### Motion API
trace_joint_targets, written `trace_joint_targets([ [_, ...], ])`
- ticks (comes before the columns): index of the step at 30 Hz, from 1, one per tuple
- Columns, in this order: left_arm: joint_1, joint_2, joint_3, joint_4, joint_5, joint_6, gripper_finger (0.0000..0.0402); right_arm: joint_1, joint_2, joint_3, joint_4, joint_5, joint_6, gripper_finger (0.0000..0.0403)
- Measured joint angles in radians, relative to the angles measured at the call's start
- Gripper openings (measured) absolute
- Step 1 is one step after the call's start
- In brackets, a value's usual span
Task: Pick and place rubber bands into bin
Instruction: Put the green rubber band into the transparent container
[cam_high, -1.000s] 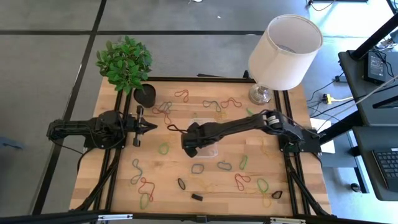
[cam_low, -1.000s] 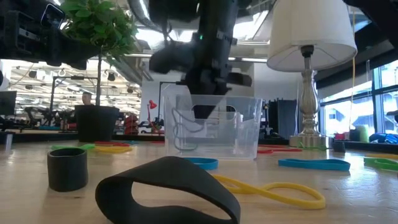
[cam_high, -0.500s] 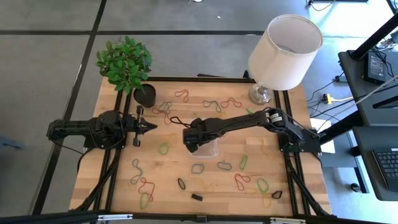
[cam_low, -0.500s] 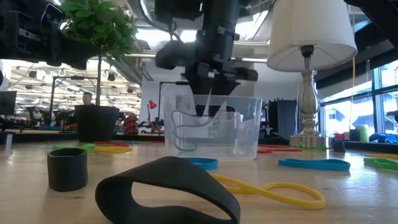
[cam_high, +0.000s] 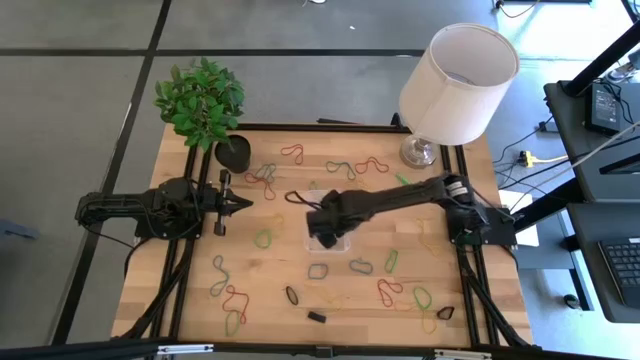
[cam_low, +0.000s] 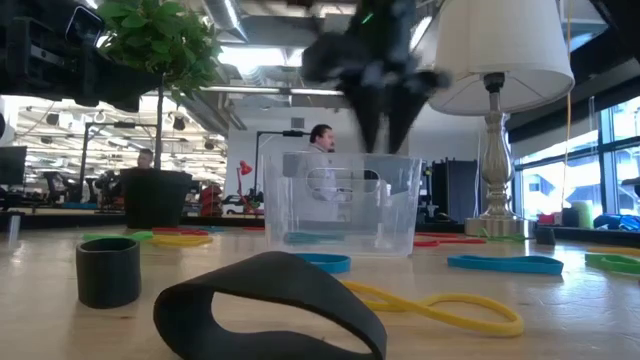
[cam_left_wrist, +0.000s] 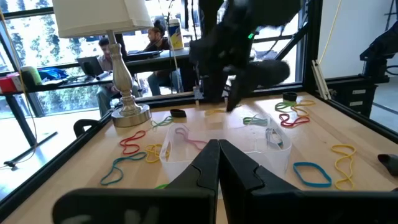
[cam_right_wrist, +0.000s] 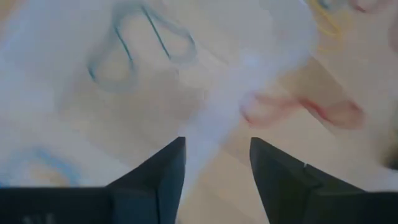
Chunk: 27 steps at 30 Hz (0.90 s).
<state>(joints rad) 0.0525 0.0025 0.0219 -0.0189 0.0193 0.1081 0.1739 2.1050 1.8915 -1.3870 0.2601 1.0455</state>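
The clear bin (cam_high: 338, 242) stands at the table's middle; it also shows in the low view (cam_low: 340, 215) and the left wrist view (cam_left_wrist: 186, 149). A grey-green rubber band (cam_right_wrist: 137, 50) lies on its floor (cam_low: 310, 238). My right gripper (cam_high: 322, 228) hangs open above the bin, fingers pointing down (cam_low: 385, 110), nothing between them (cam_right_wrist: 214, 162). My left gripper (cam_high: 240, 201) waits shut at the table's left, level (cam_left_wrist: 217, 158). Several rubber bands lie loose on the table: green (cam_high: 263, 238), red (cam_high: 292, 152), black (cam_high: 292, 295).
A black plant pot (cam_high: 232, 152) stands at the far left and a lamp (cam_high: 455, 85) at the far right. A wide black band (cam_low: 270, 305), a yellow one (cam_low: 440, 305) and a short black ring (cam_low: 108, 270) lie by the near edge. People sit in the room beyond.
My right gripper has opened and let go of a grey-green band, which has dropped from hanging inside the bin to lying on its floor. The gripper has then risen out of the bin and drifted a little toward the table's right edge.
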Motion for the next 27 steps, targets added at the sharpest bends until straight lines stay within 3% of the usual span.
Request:
trace_joint_targets([
  [5, 0.000, 0.000, 0.000, 0.000, 0.000, -0.069, 0.0004, 0.065, -0.134, -0.093, -0.014, 0.079, 0.030, 0.0140],
  [9, 0.000, 0.000, 0.000, 0.001, 0.000, -0.243, 0.0004, 0.108, -0.276, -0.279, 0.032, 0.122, 0.108, 0.0114],
  [12, 0.000, 0.000, 0.000, 0.008, 0.000, -0.309, 0.0004, 0.147, -0.403, -0.455, 0.143, 0.120, 0.163, 0.0098],
  [19, -0.010, 0.005, 0.015, 0.017, 0.003, -0.312, 0.0004, 0.249, -0.686, -0.883, 0.510, 0.119, 0.259, 0.0072],
  [23, -0.054, 0.072, 0.083, 0.012, -0.033, -0.320, 0.0004, 0.286, -0.817, -1.074, 0.649, 0.119, 0.294, 0.0061],
  [27, -0.129, 0.234, 0.187, -0.042, -0.101, -0.311, 0.0003, 0.303, -0.923, -1.199, 0.707, 0.111, 0.313, 0.0054],
])
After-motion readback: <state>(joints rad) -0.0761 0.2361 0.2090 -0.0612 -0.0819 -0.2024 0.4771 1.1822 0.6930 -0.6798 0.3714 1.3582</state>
